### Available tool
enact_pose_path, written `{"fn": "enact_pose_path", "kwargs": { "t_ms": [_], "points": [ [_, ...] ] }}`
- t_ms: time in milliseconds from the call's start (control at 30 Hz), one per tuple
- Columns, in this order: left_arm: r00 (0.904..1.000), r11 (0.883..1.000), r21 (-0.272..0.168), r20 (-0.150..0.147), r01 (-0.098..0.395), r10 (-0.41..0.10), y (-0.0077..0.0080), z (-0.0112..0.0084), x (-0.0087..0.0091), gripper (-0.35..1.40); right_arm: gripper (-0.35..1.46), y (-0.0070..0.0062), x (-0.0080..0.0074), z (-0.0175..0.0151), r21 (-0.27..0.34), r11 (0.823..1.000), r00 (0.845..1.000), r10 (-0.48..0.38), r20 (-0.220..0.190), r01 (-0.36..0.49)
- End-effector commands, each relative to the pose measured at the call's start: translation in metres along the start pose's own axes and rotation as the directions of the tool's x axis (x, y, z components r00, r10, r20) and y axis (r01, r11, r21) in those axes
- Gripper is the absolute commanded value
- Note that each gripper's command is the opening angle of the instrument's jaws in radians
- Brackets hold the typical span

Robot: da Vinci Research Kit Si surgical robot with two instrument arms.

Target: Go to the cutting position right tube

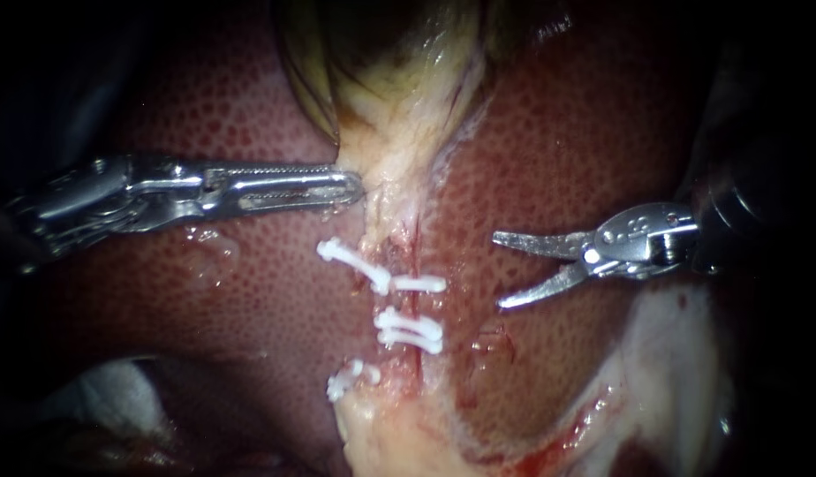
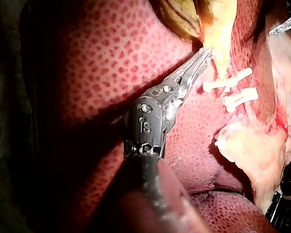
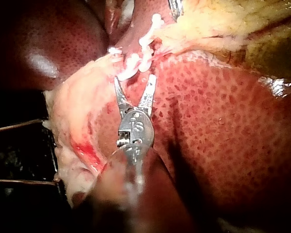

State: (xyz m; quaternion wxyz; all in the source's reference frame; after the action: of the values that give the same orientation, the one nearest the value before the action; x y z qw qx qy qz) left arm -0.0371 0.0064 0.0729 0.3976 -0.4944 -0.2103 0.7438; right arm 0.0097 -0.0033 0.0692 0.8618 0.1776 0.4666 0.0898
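Note:
The greenish gallbladder (image 1: 381, 53) narrows into a pale stalk (image 1: 399, 221) running down over the red liver (image 1: 585, 150). Several white clips (image 1: 410, 329) cross the stalk; I cannot tell the tubes apart. My left instrument (image 1: 353, 185) has long toothed jaws shut on the stalk's left edge just under the gallbladder; the left wrist view shows the same hold (image 2: 204, 52). My right instrument (image 1: 498, 270) has curved blades standing open over the liver, a little right of the clips and touching nothing. In the right wrist view its blades (image 3: 135, 80) gape just short of the clips (image 3: 140, 56).
Pale fatty tissue (image 1: 664, 371) with red streaks lies at the lower right, and more of it (image 1: 399, 433) below the clips. White gauze (image 1: 99, 389) shows at the lower left. Dark surroundings border the liver on both sides.

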Motion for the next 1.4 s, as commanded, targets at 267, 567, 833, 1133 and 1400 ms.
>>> {"fn": "enact_pose_path", "kwargs": {
  "t_ms": [267, 567, 833, 1133, 1400],
  "points": [
    [0.9999, 1.000, -0.017, 0.005, 0.012, -0.012, -0.0002, -0.0023, 0.0012, -0.35, 1.43, -0.0001, -0.0001, 0.0002, -0.001, 1.000, 1.000, -0.001, 0.000, 0.001],
    [0.9985, 0.999, 0.011, -0.039, 0.039, -0.039, 0.0007, -0.0086, 0.0052, -0.35, 1.43, -0.0001, -0.0002, 0.0003, -0.001, 1.000, 1.000, -0.007, 0.000, 0.007],
    [0.9982, 0.999, 0.011, -0.049, 0.033, -0.033, 0.0015, -0.0096, 0.0060, -0.35, 1.43, -0.0002, -0.0004, 0.0007, -0.004, 1.000, 1.000, 0.009, -0.003, -0.009],
    [0.9982, 0.999, 0.011, -0.049, 0.033, -0.033, 0.0015, -0.0096, 0.0060, -0.35, 1.43, -0.0004, -0.0028, 0.0056, 0.024, 0.998, 0.998, 0.062, 0.008, -0.062],
    [0.9982, 0.999, 0.012, -0.050, 0.033, -0.033, 0.0016, -0.0096, 0.0060, -0.35, 1.43, -0.0008, -0.0056, 0.0108, 0.070, 0.991, 0.993, 0.115, 0.034, -0.117]
  ]
}}
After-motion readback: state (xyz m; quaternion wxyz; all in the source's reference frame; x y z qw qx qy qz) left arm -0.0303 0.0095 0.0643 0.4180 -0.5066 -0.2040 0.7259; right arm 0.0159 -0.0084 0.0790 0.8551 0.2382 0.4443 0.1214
